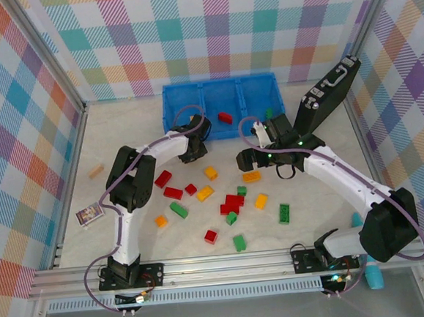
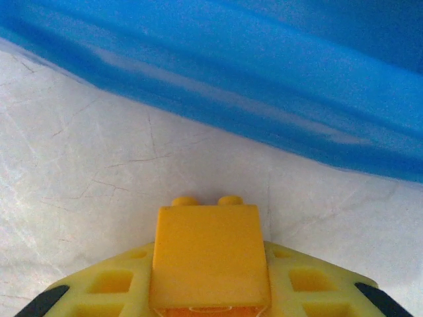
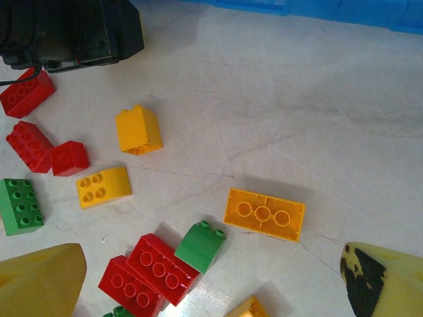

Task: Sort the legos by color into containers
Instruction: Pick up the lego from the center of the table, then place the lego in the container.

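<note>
The left arm [image 1: 156, 150] is clenching its jaws on an orange-yellow brick [image 2: 210, 254] just short of the blue bin [image 2: 277, 79], its wall lying straight ahead, while the right arm [image 1: 330, 167] is hanging with jaws released over loose legos [image 3: 264, 213] on the surface [image 3: 317, 99].

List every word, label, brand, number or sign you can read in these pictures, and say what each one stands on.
No text can be read.
The small card near the table's left edge: printed, but too small to read.
The studs of the orange brick: no lettering legible.
The black case: no readable label.
</note>
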`<state>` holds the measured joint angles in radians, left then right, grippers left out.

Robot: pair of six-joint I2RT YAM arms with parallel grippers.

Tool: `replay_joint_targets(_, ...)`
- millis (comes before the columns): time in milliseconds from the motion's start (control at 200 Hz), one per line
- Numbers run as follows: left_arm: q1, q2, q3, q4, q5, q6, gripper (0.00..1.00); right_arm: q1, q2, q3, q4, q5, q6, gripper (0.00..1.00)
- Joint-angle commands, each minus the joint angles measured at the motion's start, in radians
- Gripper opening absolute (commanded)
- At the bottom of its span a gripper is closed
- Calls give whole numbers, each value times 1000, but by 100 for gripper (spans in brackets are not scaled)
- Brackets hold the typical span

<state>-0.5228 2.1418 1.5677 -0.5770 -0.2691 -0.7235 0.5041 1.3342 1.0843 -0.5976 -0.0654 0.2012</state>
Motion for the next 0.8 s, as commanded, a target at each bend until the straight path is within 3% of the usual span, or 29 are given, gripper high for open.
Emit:
replay_joint_targets(0,6,-32,20,-54,14,110,25,-4,12,-7,15,-12,1,99)
replay_joint_targets(170,10,-150,78,-75,-63,205,25,-5,23,-4,16,-11,-1,99)
replay_joint_targets(335,25,-158,195,-56,-78,275,25,-6,28,2,11,-6,-6,99)
replay_joint_targets(525,74,-94,278,12,-116,326,26,-7,28,4,0,19,-18,99)
replay_joint_targets(795,146,78,392,107,-3,328,26,-9,-32,-55,-88,93,28,99)
